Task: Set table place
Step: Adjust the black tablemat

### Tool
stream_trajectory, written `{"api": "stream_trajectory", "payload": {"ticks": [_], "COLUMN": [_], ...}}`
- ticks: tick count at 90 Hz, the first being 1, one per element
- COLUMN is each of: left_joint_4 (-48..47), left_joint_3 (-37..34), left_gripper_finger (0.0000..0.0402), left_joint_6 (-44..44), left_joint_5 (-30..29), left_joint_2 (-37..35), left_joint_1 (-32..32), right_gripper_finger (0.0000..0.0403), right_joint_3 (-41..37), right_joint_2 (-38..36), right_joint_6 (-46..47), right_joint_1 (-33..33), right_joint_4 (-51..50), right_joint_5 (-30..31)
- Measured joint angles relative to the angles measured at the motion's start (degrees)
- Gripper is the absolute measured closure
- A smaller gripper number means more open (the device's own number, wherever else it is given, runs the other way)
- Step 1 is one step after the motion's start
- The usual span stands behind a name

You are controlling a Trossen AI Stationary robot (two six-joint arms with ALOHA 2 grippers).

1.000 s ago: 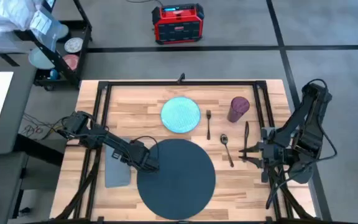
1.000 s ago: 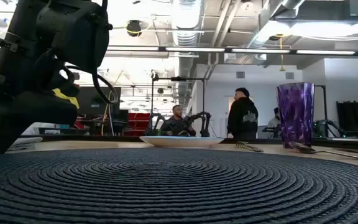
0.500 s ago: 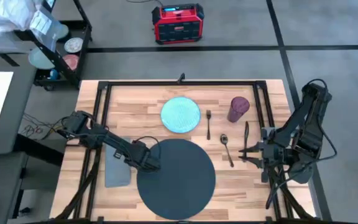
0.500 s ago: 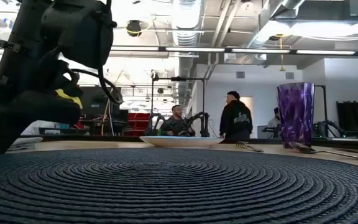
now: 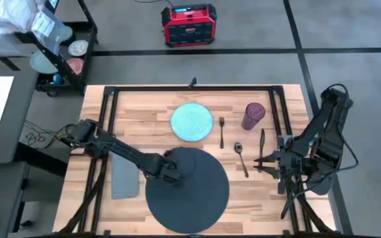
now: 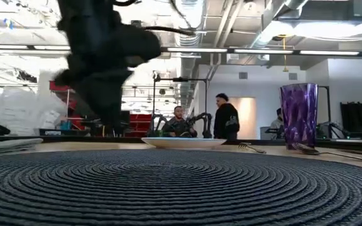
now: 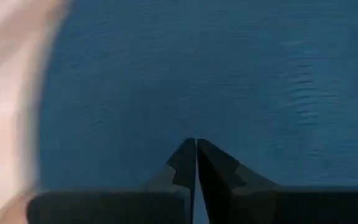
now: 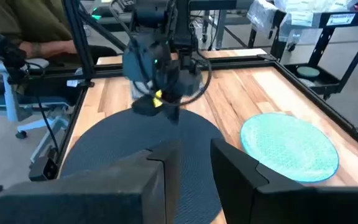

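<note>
High view: left gripper [image 5: 175, 176], fingers closed and seemingly empty, hovers over the big dark grey round woven mat [image 5: 188, 190]; the teal round plate [image 5: 192, 121] sits beyond it; right gripper [image 8: 188, 163] waits part-open

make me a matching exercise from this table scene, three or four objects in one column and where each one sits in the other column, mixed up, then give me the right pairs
Things:
1. teal plate
2. grey napkin
3. purple cup
4. left gripper

Places:
A. on the table's left side, beside the dark round mat
B. at the table's far right, beyond the knife
C. over the mat's left part, fingers closed
D. at the far middle of the table, left of the fork

Pairs: 1-D, 2-A, 3-B, 4-C
</note>
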Motion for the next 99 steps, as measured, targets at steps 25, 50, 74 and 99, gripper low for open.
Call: {"api": "stream_trajectory", "payload": {"ticks": [25,50,74,99], "left_joint_4": [7.4,5.7,2.5,0.0], "left_joint_3": [0.4,0.4,0.3,0.2], "left_gripper_finger": [0.0401,0.0401,0.0401,0.0401], "left_joint_6": [6.8,13.0,17.4,19.6], "left_joint_5": [6.7,6.9,7.2,7.6], "left_joint_2": [5.4,5.6,5.7,5.5], "left_joint_1": [-0.7,4.1,9.2,10.6], "right_gripper_finger": [0.0326,0.0326,0.0326,0.0326], "right_joint_3": [0.0,0.0,0.0,0.0], "right_joint_2": [0.0,0.0,2.0,2.2], "right_joint_6": [1.4,1.4,1.6,1.6], "right_joint_1": [0.0,-0.8,-0.7,-0.7], "right_joint_4": [0.0,-0.3,-0.3,-0.3], "right_joint_5": [0.5,1.4,1.4,1.3]}}
